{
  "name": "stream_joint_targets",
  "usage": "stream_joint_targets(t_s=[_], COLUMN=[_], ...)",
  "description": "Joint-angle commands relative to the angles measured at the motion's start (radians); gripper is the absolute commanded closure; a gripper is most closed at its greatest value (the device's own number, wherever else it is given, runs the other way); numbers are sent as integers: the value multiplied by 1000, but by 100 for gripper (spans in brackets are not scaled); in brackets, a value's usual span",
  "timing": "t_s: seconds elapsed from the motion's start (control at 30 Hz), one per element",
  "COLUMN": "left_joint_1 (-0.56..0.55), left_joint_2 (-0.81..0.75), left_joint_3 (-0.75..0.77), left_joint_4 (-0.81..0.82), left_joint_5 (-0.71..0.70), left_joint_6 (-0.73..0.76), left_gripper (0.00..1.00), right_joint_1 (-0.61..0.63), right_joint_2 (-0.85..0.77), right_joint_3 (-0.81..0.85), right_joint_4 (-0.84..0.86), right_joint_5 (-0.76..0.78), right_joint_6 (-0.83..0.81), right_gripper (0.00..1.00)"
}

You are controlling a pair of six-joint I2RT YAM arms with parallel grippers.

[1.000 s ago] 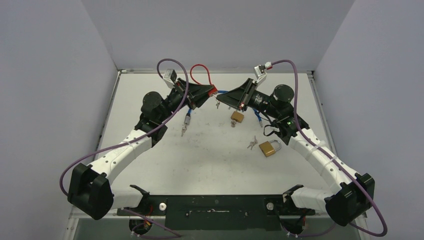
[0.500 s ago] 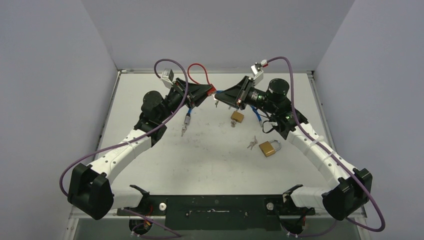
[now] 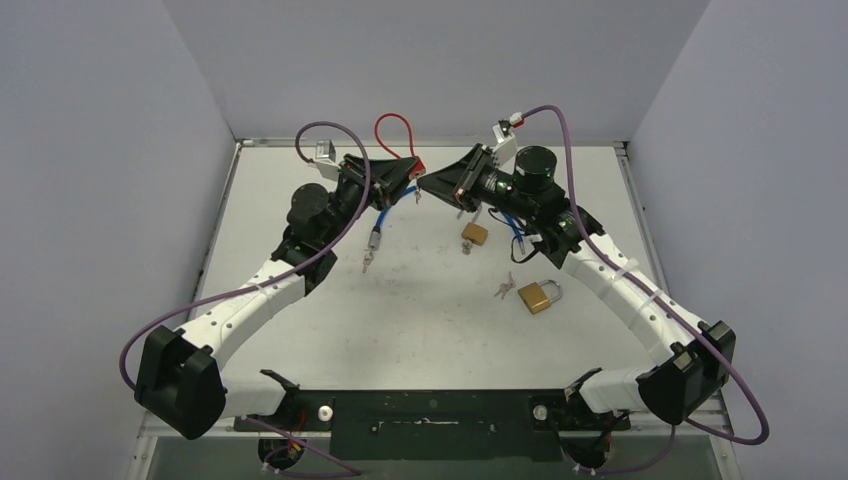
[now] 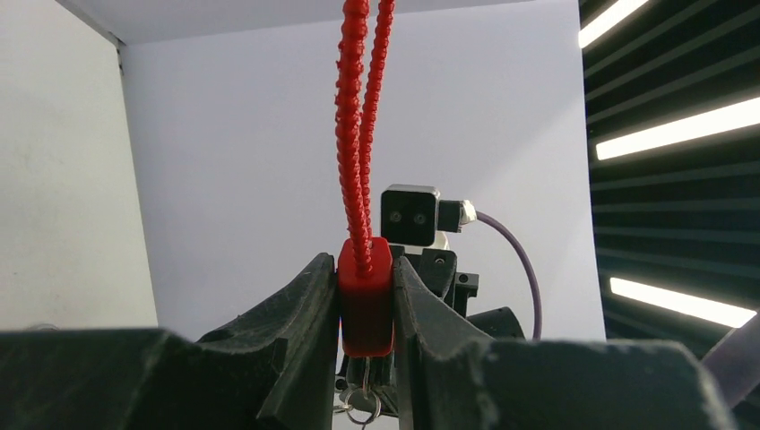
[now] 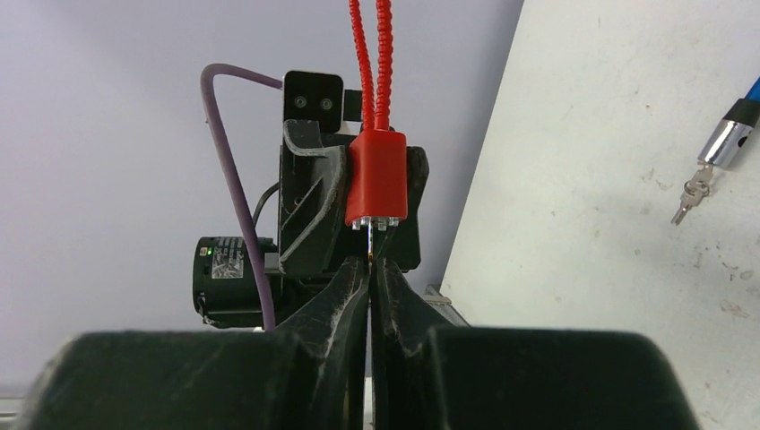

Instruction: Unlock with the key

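My left gripper [image 3: 410,186] is shut on the red lock body [image 3: 420,181], held in the air over the back of the table; its red cable loop [image 3: 392,135] arches above. In the left wrist view the red body [image 4: 366,300] sits clamped between both fingers, with a key ring [image 4: 363,408] hanging below. My right gripper [image 3: 430,189] meets it tip to tip. In the right wrist view it is shut on a thin key [image 5: 369,249] that runs into the bottom of the red lock [image 5: 377,179].
A blue cable lock with keys [image 3: 375,240] lies on the table under the left arm and also shows in the right wrist view [image 5: 726,139]. A small brass padlock [image 3: 474,234] and a bigger brass padlock [image 3: 540,295] with loose keys [image 3: 505,288] lie under the right arm.
Both grippers have moved a little and stayed close to each other. The right gripper is still shut on the key hanging from the red lock.
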Motion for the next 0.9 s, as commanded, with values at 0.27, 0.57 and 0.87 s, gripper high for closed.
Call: stream_joint_targets(t_s=[0.27,0.57,0.87], left_joint_1=[-41,-64,-102], left_joint_2=[-44,-51,-71], left_joint_3=[21,0,-46], left_joint_4=[-43,-34,45], left_joint_5=[280,200,33], left_joint_6=[111,73,-67], left_gripper=[100,100,100], right_joint_1=[-124,-85,30], right_joint_2=[14,40,48], right_joint_3=[30,70,-1], right_joint_4=[23,29,151], right_joint_5=[-99,9,166], right_joint_6=[36,32,-82], right_gripper=[100,100,100])
